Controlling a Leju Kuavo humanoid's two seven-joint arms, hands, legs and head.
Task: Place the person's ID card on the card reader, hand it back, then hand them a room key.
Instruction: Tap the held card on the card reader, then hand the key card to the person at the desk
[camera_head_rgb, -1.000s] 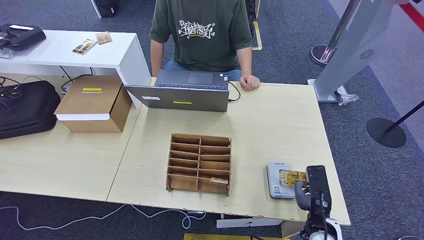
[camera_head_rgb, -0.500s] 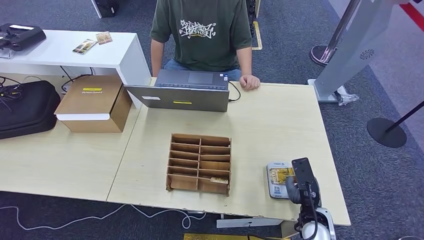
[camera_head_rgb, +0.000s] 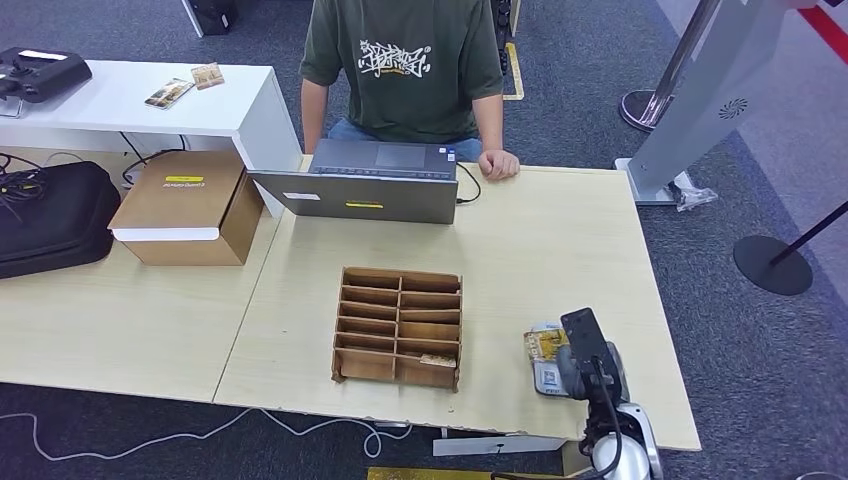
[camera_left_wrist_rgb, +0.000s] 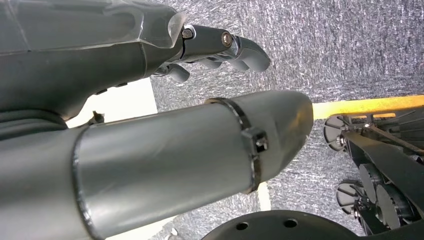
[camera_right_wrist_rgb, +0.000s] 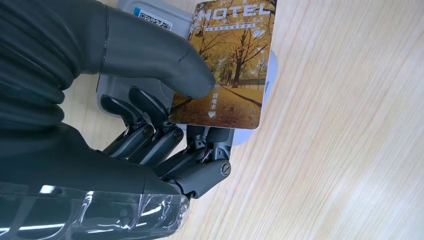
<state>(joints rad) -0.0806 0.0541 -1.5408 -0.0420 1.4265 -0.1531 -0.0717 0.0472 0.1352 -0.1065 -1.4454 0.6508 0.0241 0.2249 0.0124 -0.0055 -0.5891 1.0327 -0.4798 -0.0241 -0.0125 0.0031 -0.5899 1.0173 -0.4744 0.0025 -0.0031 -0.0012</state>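
The pale wood-grain table (camera_head_rgb: 560, 240) carries every task item. Well to the inner side of the right hand stands the brown wooden slotted card rack (camera_head_rgb: 399, 327), with a card lying in 1 of its near compartments. Directly beneath the right hand lies the flat grey rounded card reader (camera_right_wrist_rgb: 150, 20), bearing a printed code label on its top face.

The dark grey right hand (camera_right_wrist_rgb: 165, 125) grips the glossy rectangular card printed with an autumn tree avenue and the word HOTEL (camera_right_wrist_rgb: 227, 60). The thumb presses on the printed face and the curled fingers (camera_right_wrist_rgb: 150, 135) sit under its near short edge. The card is held over the reader; whether it touches the reader cannot be told. Its long axis runs straight out from the hand, the HOTEL end farthest from the fingers, printed face up toward the wrist camera.

The grey left hand (camera_left_wrist_rgb: 220, 45) hangs over grey carpet, fingers open with nothing between them.

Against the head view of 1.0 s ago, the right hand has moved inward toward the rack, and the card now overhangs the reader's inner edge (camera_head_rgb: 545, 345).
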